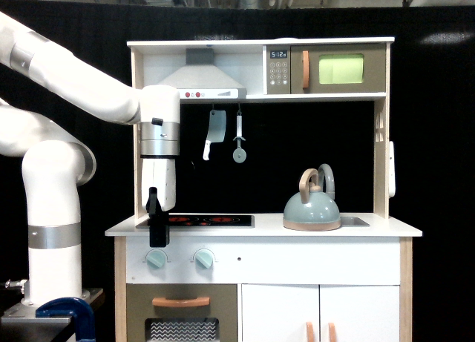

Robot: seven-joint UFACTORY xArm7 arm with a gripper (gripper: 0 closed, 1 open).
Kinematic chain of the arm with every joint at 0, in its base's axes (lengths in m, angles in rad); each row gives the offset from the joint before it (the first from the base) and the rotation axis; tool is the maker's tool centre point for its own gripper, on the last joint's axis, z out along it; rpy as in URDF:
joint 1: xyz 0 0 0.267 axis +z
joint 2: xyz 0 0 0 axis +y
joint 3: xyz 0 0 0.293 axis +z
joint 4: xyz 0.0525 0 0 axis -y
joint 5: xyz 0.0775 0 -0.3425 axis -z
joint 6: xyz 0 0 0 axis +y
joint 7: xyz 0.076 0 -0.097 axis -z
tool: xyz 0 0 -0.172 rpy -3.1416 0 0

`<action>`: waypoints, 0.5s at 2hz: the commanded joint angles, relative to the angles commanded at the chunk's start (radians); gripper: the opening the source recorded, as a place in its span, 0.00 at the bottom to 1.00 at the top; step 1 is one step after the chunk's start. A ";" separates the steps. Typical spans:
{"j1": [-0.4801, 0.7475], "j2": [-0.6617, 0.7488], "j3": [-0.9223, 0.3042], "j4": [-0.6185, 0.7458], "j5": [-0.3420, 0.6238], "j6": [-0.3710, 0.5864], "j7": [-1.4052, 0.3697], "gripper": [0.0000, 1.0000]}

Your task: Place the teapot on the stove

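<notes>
The teapot sits upright on the white counter toward the exterior view's right, resting over the sink, whose metal rim shows just beside its tan base ring. Its tan arched handle stands up over the grey-blue dome, and the grey curved faucet rises directly behind it. The stove, a flat black panel with red ring marks, lies set into the counter toward the exterior view's left, well apart from the teapot and with nothing standing on it. The white arm reaches in from the exterior view's left and turns straight down at the wrist, so the black end effector hangs at the left end of the stove, its tip dropping in front of the counter's front edge; whether its fingers are spread or pressed together cannot be told from this side, and nothing is seen held in it. Under the range hood hang 2 utensils, a cleaver and a small round-headed tool. A toy microwave fills the upper shelf at the exterior view's right, and 2 pale green knobs sit on the front panel below the stove.
</notes>
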 joint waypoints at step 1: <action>0.030 -0.083 -0.102 0.005 -0.050 -0.032 -0.217 1.00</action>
